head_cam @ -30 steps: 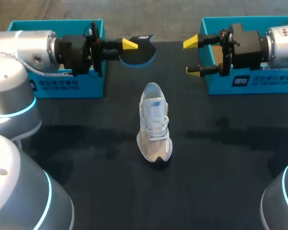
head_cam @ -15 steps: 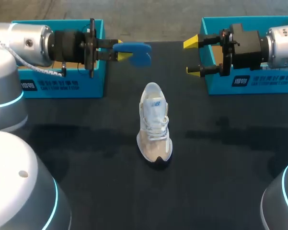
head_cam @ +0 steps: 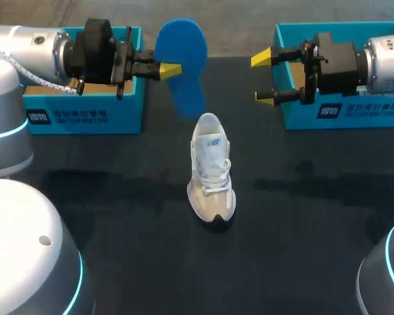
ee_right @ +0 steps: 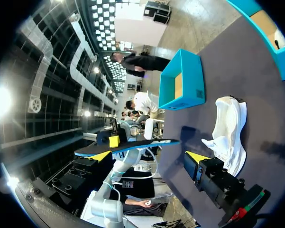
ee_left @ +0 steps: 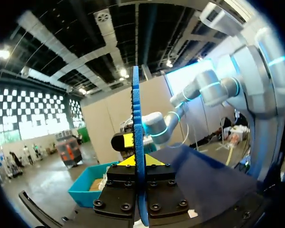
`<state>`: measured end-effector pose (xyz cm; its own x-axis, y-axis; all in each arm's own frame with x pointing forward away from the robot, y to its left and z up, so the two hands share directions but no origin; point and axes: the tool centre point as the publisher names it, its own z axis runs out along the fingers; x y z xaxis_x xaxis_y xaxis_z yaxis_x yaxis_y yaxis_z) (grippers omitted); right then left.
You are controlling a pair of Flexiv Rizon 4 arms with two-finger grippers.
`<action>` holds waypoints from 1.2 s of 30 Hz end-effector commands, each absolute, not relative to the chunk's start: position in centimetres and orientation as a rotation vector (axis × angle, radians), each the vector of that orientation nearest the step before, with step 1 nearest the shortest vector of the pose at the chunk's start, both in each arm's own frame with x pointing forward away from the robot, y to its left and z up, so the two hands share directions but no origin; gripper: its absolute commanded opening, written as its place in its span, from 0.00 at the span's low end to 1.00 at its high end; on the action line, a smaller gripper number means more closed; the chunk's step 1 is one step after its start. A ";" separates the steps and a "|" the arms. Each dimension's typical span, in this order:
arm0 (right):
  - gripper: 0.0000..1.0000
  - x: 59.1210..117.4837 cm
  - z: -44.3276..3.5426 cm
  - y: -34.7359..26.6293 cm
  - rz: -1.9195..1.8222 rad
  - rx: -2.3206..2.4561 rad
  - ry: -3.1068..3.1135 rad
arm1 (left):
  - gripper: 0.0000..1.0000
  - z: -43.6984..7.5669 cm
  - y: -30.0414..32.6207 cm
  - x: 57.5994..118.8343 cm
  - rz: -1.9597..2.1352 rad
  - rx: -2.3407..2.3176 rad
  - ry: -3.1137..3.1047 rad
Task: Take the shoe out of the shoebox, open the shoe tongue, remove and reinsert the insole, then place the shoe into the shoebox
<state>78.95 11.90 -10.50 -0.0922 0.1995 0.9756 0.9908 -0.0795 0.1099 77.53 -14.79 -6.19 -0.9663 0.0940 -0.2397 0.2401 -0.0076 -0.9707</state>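
Mid-task, with the insole out of the shoe. Shows the shoe (head_cam: 211, 169) at the middle of the table (head_cam: 301, 216), upright on its sole and well apart from the left shoebox (head_cam: 85, 111) and the right shoebox (head_cam: 344, 111). Note its long axis running near to far: heel at the far end, toe at the near end and turned slightly to the right, opening facing up. Probably set this way to leave the opening free for reinsertion from above.

Shows the blue insole (head_cam: 181, 59) in the air just beyond the shoe's heel, between the two shoeboxes. Pinched at one long edge by the left gripper (head_cam: 164, 69) — clenched on it, and seen edge-on between the fingers in the left wrist view. Note the broad face turned toward the head view, the wider end farthest from the shoe and the narrower end nearest its heel. Hence a long axis roughly in line with the shoe's; level or hanging, hard to tell from above. Judged as an edge grip, keeping both ends clear for feeding into the shoe.

Shows the right gripper (head_cam: 262, 77) released and empty, fingers wide apart, off the table at the far right beside the right shoebox — plausibly placed to steady the shoe or spread the tongue.
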 end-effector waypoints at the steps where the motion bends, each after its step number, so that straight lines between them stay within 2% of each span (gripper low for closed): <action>1: 1.00 79.0 -10.5 12.1 -1.252 -1.377 -1.389 | 0.00 -6.1 -14.9 77.8 -2.179 0.265 2.209; 14: 1.00 79.0 -10.5 12.1 -1.252 -1.377 -1.389 | 0.00 -6.2 -14.7 77.8 -2.217 0.158 2.272; 26: 1.00 79.0 -10.5 12.1 -1.252 -1.377 -1.389 | 0.00 -4.6 -13.8 78.0 -2.390 -0.664 2.518; 36: 1.00 79.0 -10.5 12.1 -1.252 -1.377 -1.389 | 0.00 -4.0 -14.5 77.9 -2.416 -1.686 2.517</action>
